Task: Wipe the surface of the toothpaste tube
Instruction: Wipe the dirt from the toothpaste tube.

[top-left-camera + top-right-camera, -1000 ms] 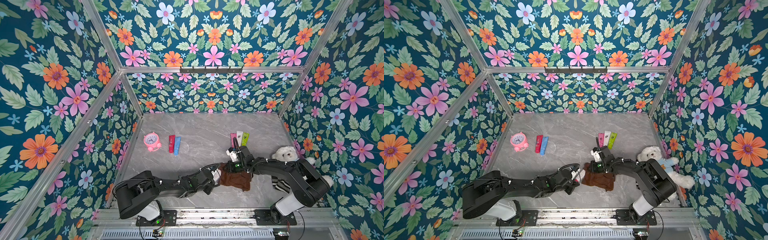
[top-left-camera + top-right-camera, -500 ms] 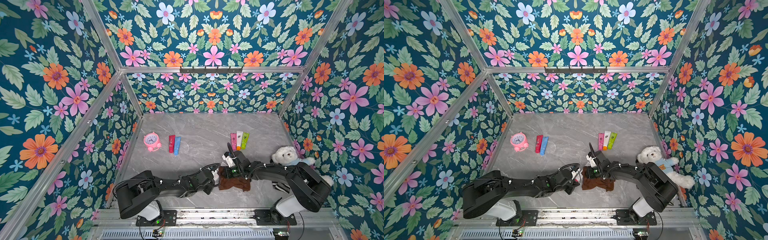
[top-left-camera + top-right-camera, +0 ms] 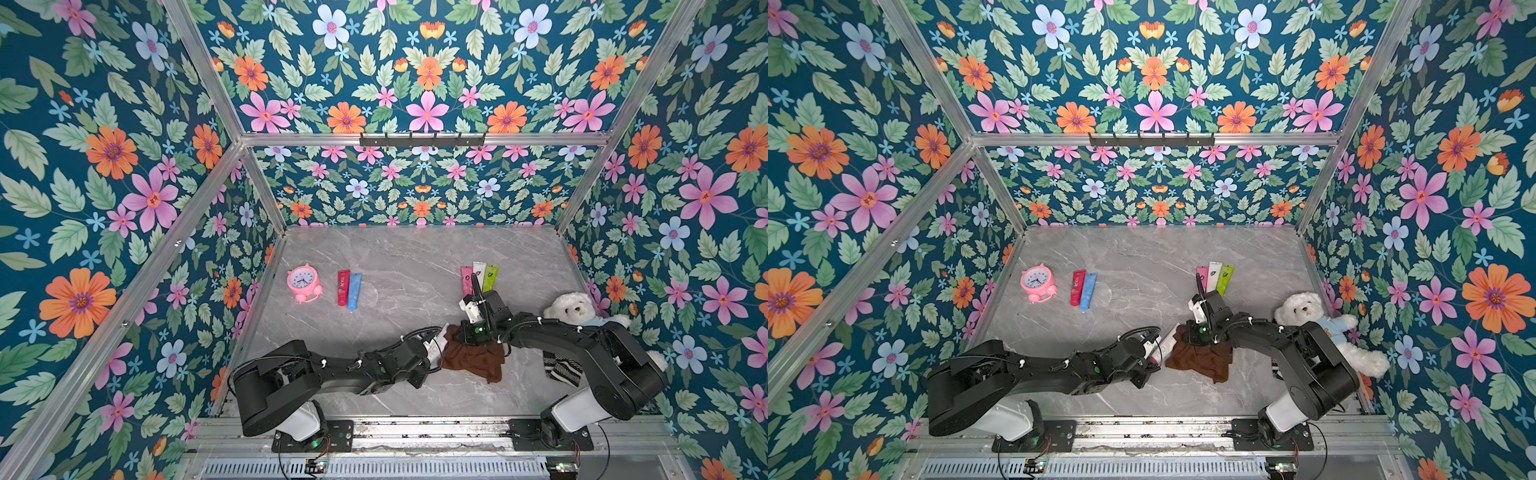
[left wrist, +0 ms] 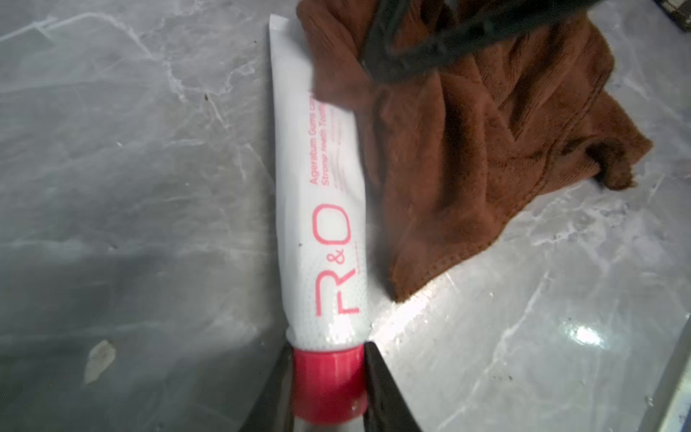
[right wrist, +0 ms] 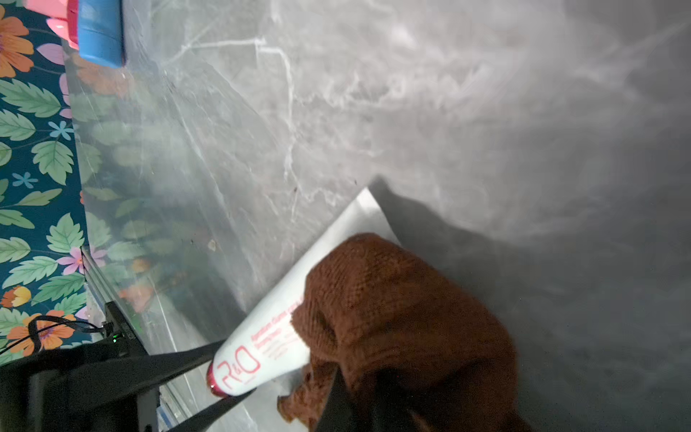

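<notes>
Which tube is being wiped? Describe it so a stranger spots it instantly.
On the grey marble tabletop, look front and centre. There is a white tube, red cap pinched by the left gripper, one side partly under a brown cloth. Unlike the loose tubes farther back, it reads R&O in pink.

Left arm (image 3: 332, 372) and right arm (image 3: 582, 345) are seen all black, each on a white base (image 3: 300, 419) over a black plate (image 3: 338, 433). Black cables (image 3: 519, 323) are held by white ties (image 3: 540, 321). Thin black fingers (image 4: 379, 385) are shown on the left gripper (image 4: 329, 346); a white block (image 3: 468, 309) at the right wrist's twelve o'clock.
</notes>
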### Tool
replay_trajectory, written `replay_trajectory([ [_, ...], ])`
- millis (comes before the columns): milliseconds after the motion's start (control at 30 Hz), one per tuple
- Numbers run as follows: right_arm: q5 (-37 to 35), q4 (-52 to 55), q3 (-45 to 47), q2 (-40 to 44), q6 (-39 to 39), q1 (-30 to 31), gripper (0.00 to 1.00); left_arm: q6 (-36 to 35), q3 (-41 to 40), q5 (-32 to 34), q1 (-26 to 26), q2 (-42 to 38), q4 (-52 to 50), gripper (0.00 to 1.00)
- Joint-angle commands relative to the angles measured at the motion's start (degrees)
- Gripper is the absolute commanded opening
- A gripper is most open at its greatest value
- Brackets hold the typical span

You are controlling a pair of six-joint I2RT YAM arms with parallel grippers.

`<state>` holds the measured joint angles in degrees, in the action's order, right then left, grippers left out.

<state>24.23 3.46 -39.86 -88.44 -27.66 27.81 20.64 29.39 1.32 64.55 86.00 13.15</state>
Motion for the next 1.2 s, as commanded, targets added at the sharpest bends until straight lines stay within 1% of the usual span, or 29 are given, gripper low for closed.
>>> replay_trajectory([
  [0,0.0,2.6,-2.5,-1.4,3.6,-0.4,0.0,-0.8,-0.2,-1.3,0.1,0.1,-3.0,0.05],
  [133,2.3,0.6,-2.5,-3.8,2.7,0.5,0.0,-0.8,-0.2,-1.3,0.0,0.1,-3.0,0.05],
  [267,3.0,-0.7,-0.1,-4.1,1.4,3.5,0.0,-0.6,-0.4,-1.4,0.0,-0.1,-2.9,0.04],
  [433,4.5,-2.0,3.4,-1.4,-1.5,8.0,0.0,-0.5,-0.5,-1.5,0.0,-0.1,-2.8,0.03],
  [600,6.1,-3.4,3.7,1.4,-4.6,12.9,0.0,-0.6,0.1,-1.6,0.0,0.7,-3.1,0.03],
  [667,5.6,-3.3,3.8,1.5,-4.6,12.9,0.0,-0.3,0.1,-1.2,0.0,0.5,-3.3,0.03],
  [733,2.6,-2.1,4.0,1.7,-3.4,12.1,0.0,-0.2,-0.1,-0.8,0.0,0.1,-3.5,0.03],
  [867,2.6,-0.8,4.9,1.8,-1.4,5.4,0.0,0.7,-0.8,0.7,0.0,-1.5,-3.9,0.02],
  [967,0.7,3.2,4.2,2.8,1.3,1.7,0.0,2.4,-1.3,3.2,-0.6,-2.9,-5.0,0.0],
  [1067,-1.0,6.2,3.9,5.2,2.9,1.3,0.0,4.6,-0.7,6.5,-2.3,-3.9,-8.2,0.0],
  [1167,0.0,5.3,5.8,7.4,3.3,1.4,0.0,6.5,0.1,9.7,-4.4,-6.0,-10.6,0.0],
])
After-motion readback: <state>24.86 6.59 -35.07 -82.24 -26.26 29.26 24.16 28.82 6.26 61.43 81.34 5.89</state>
